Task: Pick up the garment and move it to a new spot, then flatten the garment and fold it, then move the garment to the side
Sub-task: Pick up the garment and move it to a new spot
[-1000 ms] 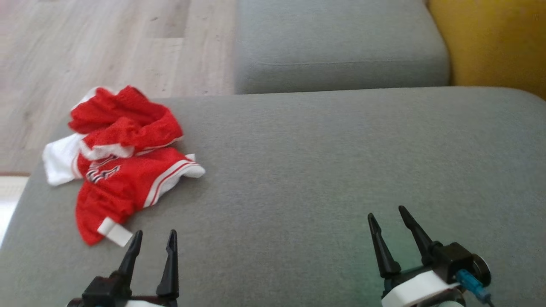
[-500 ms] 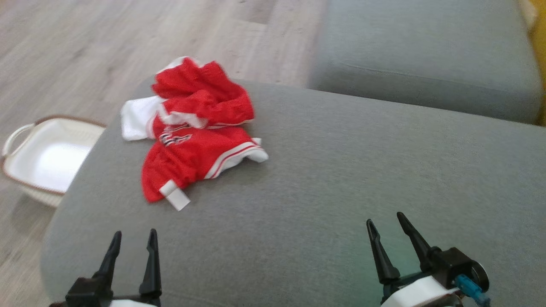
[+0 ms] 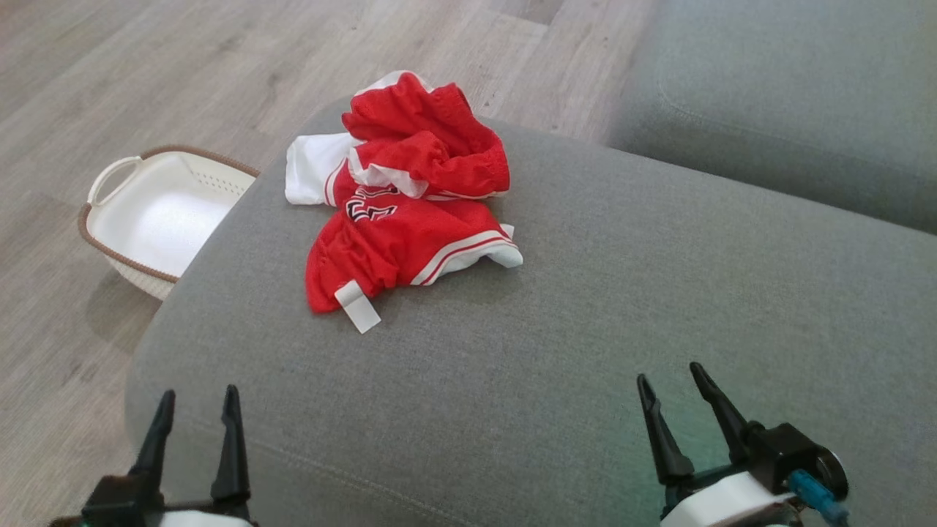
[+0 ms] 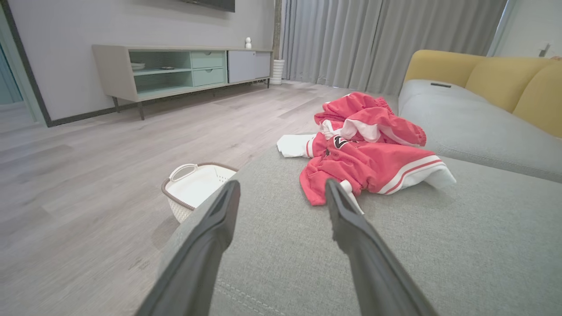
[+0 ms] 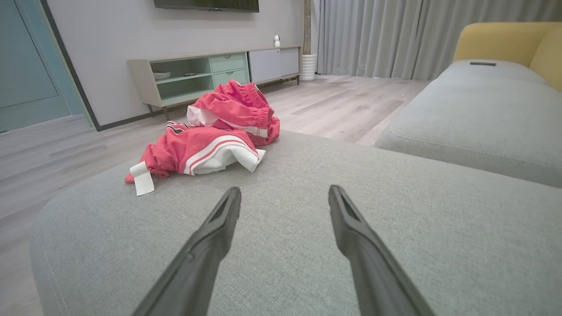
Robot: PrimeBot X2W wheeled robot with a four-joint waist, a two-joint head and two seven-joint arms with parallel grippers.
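1. While both arms sit at the near edge of the grey sofa cushion [image 3: 585,329], the left gripper [image 3: 200,392] has its two dark fingers spread apart, with nothing between them.
2. The right gripper [image 3: 669,372] is released in the same way, its jaws wide and empty and its fingers pointing across the cushion.
3. The garment [image 3: 410,212], a red mesh piece with white trim and stripes, lies crumpled in a heap on the far left part of the cushion, close to its rounded corner.
4. From the left jaws it lies ahead and a little to the right, apart from the fingertips. In the left wrist view the garment [image 4: 369,158] rises just past the right-hand finger, whose tip overlaps its near hem in that picture.
5. From the right jaws it lies ahead and well off to the left. In the right wrist view the garment [image 5: 210,136] sits beyond the left-hand finger, with bare cushion between them.
6. A white tag [image 3: 359,306] sticks out of the garment's near edge, the part closest to the left jaws.
7. A white basket [image 3: 157,219] with a brown rim stands on the wooden floor [image 3: 146,73] beside the cushion, ahead and to the left of the left jaws.
8. A second grey cushion [image 3: 790,110] lies far ahead of the right jaws, beyond a gap.
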